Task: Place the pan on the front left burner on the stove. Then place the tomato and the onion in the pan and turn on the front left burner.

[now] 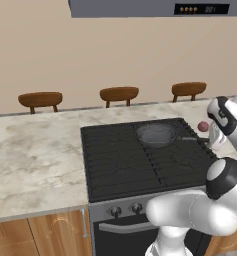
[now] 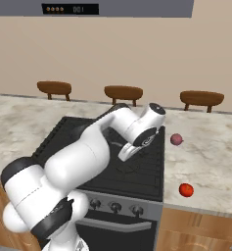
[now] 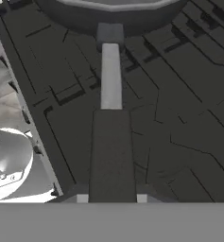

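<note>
The small round dark grey metal frying pan (image 1: 156, 134) sits on the rear right grates of the wide black stove (image 1: 120, 165), so your end effector (image 3: 111, 196) is clamped on its long thin handle (image 3: 111, 142) to carry it over to the front left burner (image 1: 112, 175).

The onion (image 2: 176, 139) and the tomato (image 2: 186, 190) lie on the counter (image 2: 205, 147) right of the stove (image 2: 147, 171).

Three brown stools (image 1: 119, 94) are standing behind the marbled bench (image 1: 35, 160), against a beige wall (image 1: 90, 55). A grey hood (image 2: 112, 7) is hanging overhead, and wooden cabinet doors (image 1: 37, 235) are sitting below.
</note>
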Motion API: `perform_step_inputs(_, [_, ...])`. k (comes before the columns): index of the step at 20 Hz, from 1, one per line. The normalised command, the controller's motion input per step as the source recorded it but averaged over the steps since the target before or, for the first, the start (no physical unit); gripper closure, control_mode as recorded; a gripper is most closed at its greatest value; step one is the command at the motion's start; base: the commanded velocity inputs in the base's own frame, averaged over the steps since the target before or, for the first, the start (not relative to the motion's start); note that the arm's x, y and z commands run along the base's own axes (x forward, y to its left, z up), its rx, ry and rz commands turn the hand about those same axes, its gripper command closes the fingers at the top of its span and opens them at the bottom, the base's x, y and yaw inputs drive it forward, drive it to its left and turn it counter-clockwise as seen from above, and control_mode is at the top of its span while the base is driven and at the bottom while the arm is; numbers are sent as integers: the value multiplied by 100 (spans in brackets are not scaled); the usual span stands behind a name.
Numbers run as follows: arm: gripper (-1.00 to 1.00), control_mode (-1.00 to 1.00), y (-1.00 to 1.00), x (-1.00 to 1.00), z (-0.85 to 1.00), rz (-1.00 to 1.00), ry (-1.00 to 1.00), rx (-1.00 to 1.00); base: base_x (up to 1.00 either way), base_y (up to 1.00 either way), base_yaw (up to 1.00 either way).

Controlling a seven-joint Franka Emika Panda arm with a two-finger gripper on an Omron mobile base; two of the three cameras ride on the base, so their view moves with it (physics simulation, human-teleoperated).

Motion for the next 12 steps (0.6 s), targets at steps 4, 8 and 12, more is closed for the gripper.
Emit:
perform_step_inputs(4, [100, -100, 37, 0, 0, 25, 6, 9, 0, 0, 0])
perform_step_inputs(8, [100, -100, 44, 0, 0, 20, 1, 5, 0, 0, 0])
perform_step_inputs(12, [100, -100, 43, 0, 0, 16, 0, 2, 0, 0, 0])
